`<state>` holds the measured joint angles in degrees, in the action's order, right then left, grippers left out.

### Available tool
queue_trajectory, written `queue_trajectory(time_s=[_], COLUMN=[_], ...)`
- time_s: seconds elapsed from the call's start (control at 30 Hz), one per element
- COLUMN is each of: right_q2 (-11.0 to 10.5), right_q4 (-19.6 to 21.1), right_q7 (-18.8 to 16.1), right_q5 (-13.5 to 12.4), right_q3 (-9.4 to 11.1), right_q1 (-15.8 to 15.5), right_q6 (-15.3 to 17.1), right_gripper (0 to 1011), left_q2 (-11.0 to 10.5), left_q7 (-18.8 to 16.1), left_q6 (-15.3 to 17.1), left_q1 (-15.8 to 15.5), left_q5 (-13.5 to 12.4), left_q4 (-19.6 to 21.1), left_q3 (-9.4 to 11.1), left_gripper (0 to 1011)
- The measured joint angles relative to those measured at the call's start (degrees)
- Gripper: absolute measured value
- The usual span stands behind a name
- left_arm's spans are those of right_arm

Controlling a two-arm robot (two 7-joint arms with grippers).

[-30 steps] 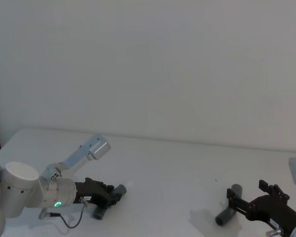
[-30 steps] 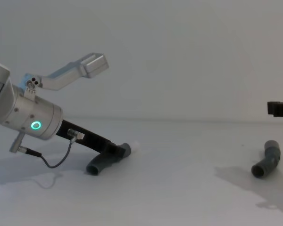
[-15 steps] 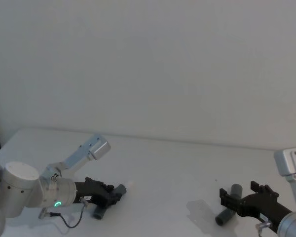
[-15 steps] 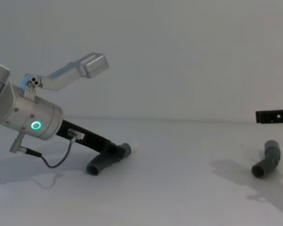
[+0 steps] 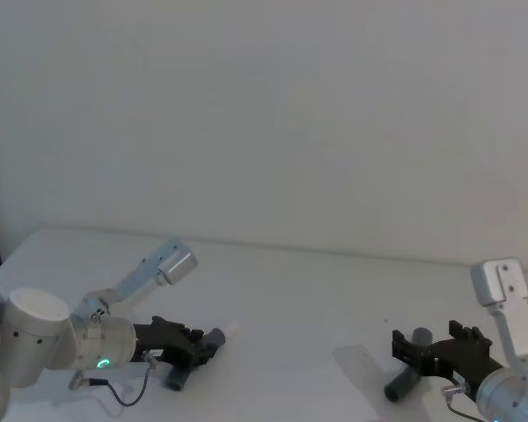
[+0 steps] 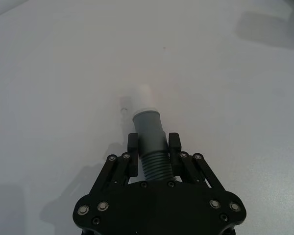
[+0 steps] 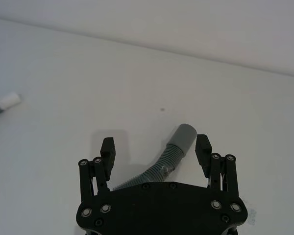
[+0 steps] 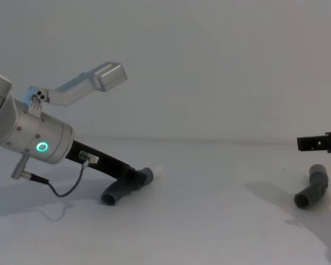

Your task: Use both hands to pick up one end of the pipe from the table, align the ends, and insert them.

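The white-tipped pipe piece (image 5: 213, 339) lies on the table (image 5: 308, 299) at the left. My left gripper (image 5: 199, 345) is shut on its ribbed part just behind the grey collar (image 6: 148, 128), and the white plug tip (image 6: 144, 95) sticks out ahead. From the side, its bent lower end (image 8: 111, 196) rests on the table. At the right lies the socket pipe piece (image 5: 407, 376). My right gripper (image 5: 429, 341) hangs open over it, its fingers (image 7: 108, 147) well apart on either side of the grey collar (image 7: 184, 136), not touching.
The white table (image 8: 209, 221) stretches bare between the two pipe pieces. A plain wall stands behind. The left wrist's cable (image 8: 60, 190) loops down to the table beside the left arm.
My right gripper has moved leftward and lower, coming over the socket pipe piece. The left gripper and its pipe piece have stayed put.
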<state>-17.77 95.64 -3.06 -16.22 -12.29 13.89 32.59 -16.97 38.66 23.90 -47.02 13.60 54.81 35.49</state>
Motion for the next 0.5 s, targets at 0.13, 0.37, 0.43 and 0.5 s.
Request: queue_trajectory(time_s=[0.13,0.37,0.43,0.5], right_q2=[0.79,2.06,2.31,2.70], right_q4=[-1.46,-4.29,-4.96,-6.04], right_q7=[1.07,2.03,2.11,2.33], right_q5=[0.86,1.92,2.08,2.42], right_q3=[-0.29,-0.82,-0.92,-1.08], right_q1=[0.75,2.29,2.68,3.32], right_q6=[-0.02,0.08,0.11,0.13], right_gripper=[1001,1001,1000,1001], left_q2=[0.00,0.00,0.00,0.00], left_q7=[0.00,0.00,0.00,0.00], left_q6=[0.00,0.00,0.00,0.00], left_q1=[0.00,0.00,0.00,0.00], left_q5=[0.00,0.00,-0.01,-0.01], left_q4=[0.00,0.00,0.00,0.00], left_q3=[0.00,0.00,0.00,0.00], left_gripper=[330,330,330,330])
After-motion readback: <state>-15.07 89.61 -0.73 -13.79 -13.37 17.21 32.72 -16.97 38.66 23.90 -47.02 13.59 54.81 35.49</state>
